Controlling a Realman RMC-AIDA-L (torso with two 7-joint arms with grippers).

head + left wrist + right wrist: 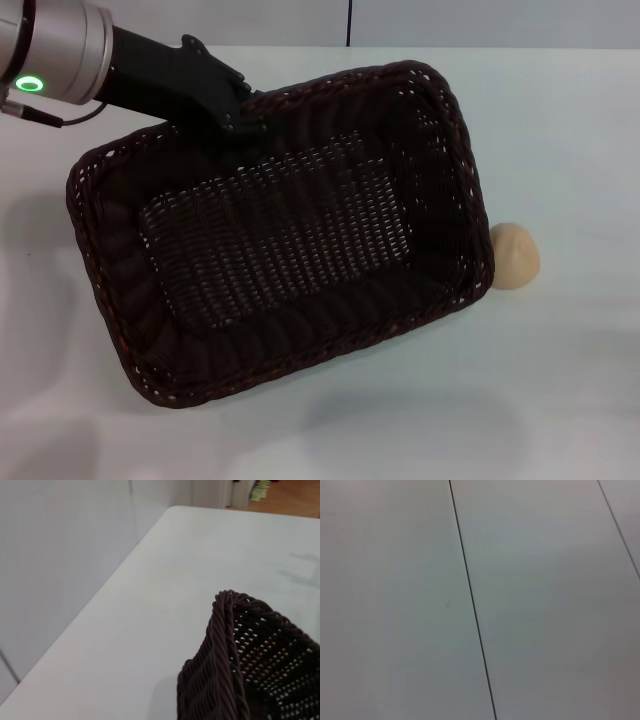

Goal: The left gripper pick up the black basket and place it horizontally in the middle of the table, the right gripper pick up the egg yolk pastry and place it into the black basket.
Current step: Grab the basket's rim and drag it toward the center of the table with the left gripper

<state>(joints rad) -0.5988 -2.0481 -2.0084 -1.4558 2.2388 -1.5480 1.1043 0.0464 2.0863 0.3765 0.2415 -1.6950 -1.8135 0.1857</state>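
Note:
The black basket is large, woven and dark brown-black. It hangs tilted above the white table in the head view, its open side towards the camera. My left gripper is shut on the basket's far rim, with the arm reaching in from the upper left. A corner of the basket shows in the left wrist view. The egg yolk pastry is a small pale tan dome on the table, just right of the basket's right end. My right gripper is out of view.
The table's far edge meets a grey wall. The right wrist view shows only grey panels with dark seams. The left wrist view shows the table's side edge and a floor beyond it.

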